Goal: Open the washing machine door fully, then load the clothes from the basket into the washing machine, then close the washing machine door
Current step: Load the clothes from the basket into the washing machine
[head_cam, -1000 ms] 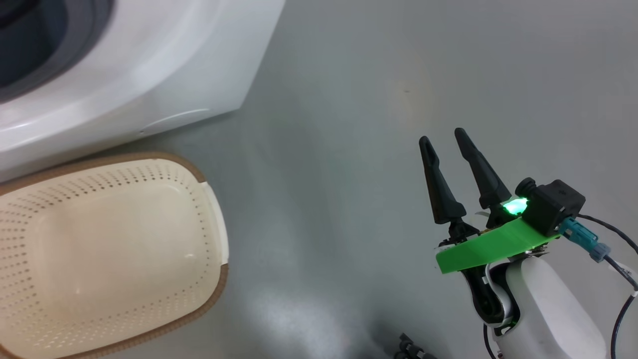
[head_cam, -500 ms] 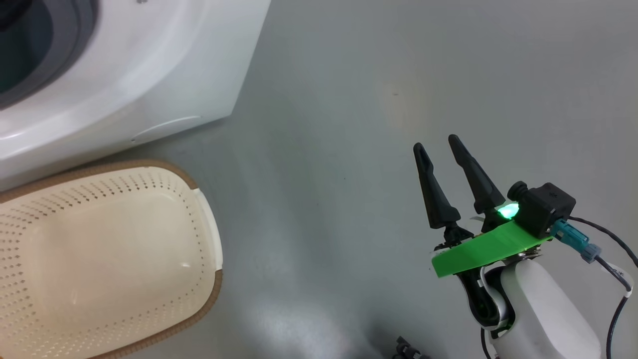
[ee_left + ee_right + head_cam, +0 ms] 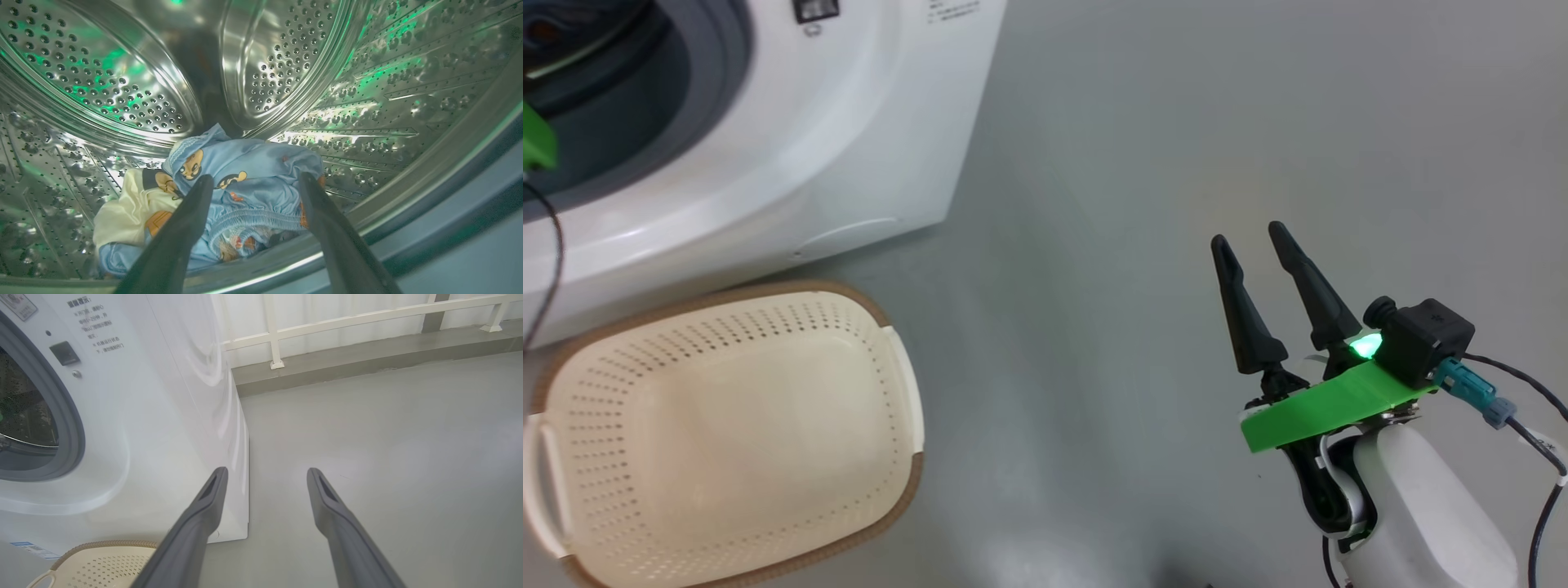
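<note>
While the basket point(image 3: 882, 318) lies empty on the floor just before the washing machine point(image 3: 849, 147) in the head view, the right hand point(image 3: 1248, 237) hangs released over bare floor, well off to the machine's right.

In the left wrist view, the left hand point(image 3: 256, 179) is inside the steel drum point(image 3: 122, 81), fingers spread and gripping nothing. The clothes point(image 3: 261, 157) lie heaped on the drum's bottom just beyond the fingertips.

In the right wrist view, the right hand point(image 3: 266, 471) points past the machine's corner, with the grey gasket point(image 3: 71, 428) to its left.

Loading looks finished. The left hand is deepest in, so it must back straight out along its fingers' line. Where the door stands I cannot tell.
</note>
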